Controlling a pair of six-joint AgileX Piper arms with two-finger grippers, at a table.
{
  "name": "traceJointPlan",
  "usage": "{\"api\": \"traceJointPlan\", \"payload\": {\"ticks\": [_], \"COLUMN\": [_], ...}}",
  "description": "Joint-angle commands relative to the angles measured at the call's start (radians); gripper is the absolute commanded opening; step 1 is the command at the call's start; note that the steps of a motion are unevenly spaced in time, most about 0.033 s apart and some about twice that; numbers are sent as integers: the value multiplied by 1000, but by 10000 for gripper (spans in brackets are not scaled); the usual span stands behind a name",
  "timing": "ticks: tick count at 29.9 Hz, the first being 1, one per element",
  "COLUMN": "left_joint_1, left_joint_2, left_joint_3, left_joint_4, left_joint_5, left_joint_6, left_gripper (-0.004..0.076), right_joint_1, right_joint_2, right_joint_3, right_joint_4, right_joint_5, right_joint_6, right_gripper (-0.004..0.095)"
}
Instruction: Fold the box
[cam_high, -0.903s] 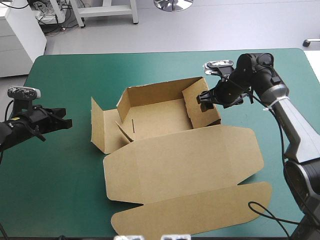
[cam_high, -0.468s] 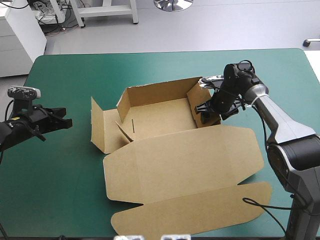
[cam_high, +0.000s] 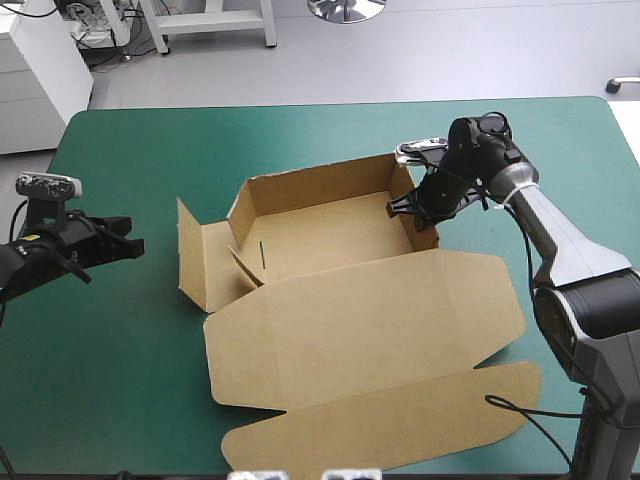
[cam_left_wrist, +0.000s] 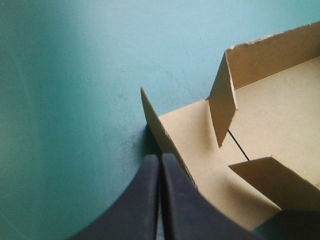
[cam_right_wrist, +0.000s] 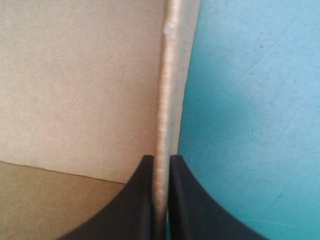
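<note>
Box (cam_high: 360, 320), a cut sheet of matte brown board, is laid at the middle of the teal-green worktop (cam_high: 130, 380) as an open tray, with its lid spread flat toward the robot. The far wall (cam_high: 310, 188) and the right end wall (cam_high: 428, 238) are raised. At the left end a flap (cam_high: 190, 255) stands upright and a small tab (cam_high: 245, 265) leans inward. The lid is broad with cut corners, and its tuck flap (cam_high: 400, 425), rounded at both ends, lies close to the worktop's near edge. The right tool (cam_right_wrist: 161, 160) is closed to a narrow slit on the right end wall, whose raw, fibrous top edge is pinched between the black fingers. The left tool (cam_left_wrist: 159, 158) is held with its fingers pressed together, gripping nothing, pointed at the left flap but apart from it. Bare teal-green cover is left on the left, far and right sides.
</note>
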Motion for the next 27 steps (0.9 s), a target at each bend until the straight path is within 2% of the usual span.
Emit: {"api": "traceJointPlan", "payload": {"ticks": [1,16,24,27], "left_joint_1": [-4,-4,-4,-4], "left_joint_2": [-16,-16,-16,-16], "left_joint_3": [-30,-30,-30,-30], "left_joint_4": [-37,-61,-85,-158], "left_joint_5": [-18,-5,-11,-9], "left_joint_6": [0,-10,1,-3], "left_gripper": [-3,-10,-10,-10], "right_joint_1": [-2,-2,-2,-4], "right_joint_2": [-56,-70,-236,-310], "right_joint_3": [-31,-31,-31,-31], "right_joint_4": [55,60,3,-28], "right_joint_5": [26,28,28,28], "right_joint_6": [-47,-77,-77,-73], "right_gripper": [-19,-19,-19,-19]}}
